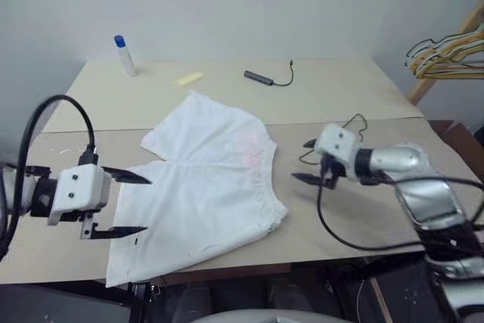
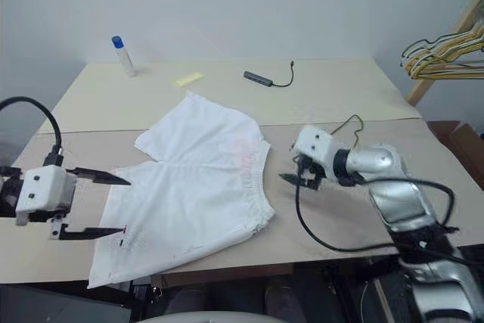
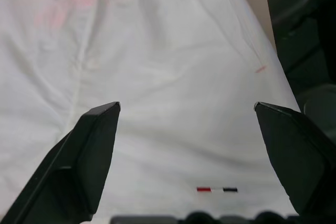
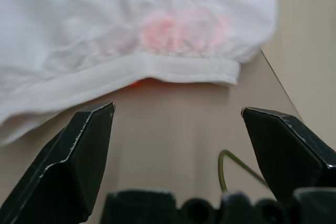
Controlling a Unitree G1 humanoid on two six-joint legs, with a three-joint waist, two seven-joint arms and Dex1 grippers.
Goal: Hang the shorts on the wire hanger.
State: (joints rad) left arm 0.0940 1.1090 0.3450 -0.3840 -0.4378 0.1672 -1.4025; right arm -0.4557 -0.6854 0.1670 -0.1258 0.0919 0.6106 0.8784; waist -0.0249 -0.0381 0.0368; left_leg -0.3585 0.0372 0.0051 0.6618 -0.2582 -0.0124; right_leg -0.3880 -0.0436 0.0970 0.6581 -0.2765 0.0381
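Observation:
The white shorts [image 1: 204,187] lie flat in the middle of the table, waistband toward the right, with a faint pink patch [image 4: 178,30] beside the waistband. My left gripper [image 1: 147,204] hovers open at the near leg hem, where small dark marks [image 3: 217,189] show on the cloth. My right gripper [image 1: 299,160] is open and empty, just right of the waistband and apart from it. A thin piece of the olive-green wire hanger [image 4: 227,163] shows on the table by the right fingers, and its hook end [image 1: 354,120] curls out behind the right wrist. The arm hides the rest of the hanger.
At the back of the table [image 1: 340,217] stand a white bottle with a blue cap [image 1: 125,55], a yellow scrap [image 1: 190,78] and a black cable with a grey adapter [image 1: 259,77]. A bunch of yellow and grey hangers [image 1: 450,54] hangs off the table's far right. The near shorts leg reaches the front edge.

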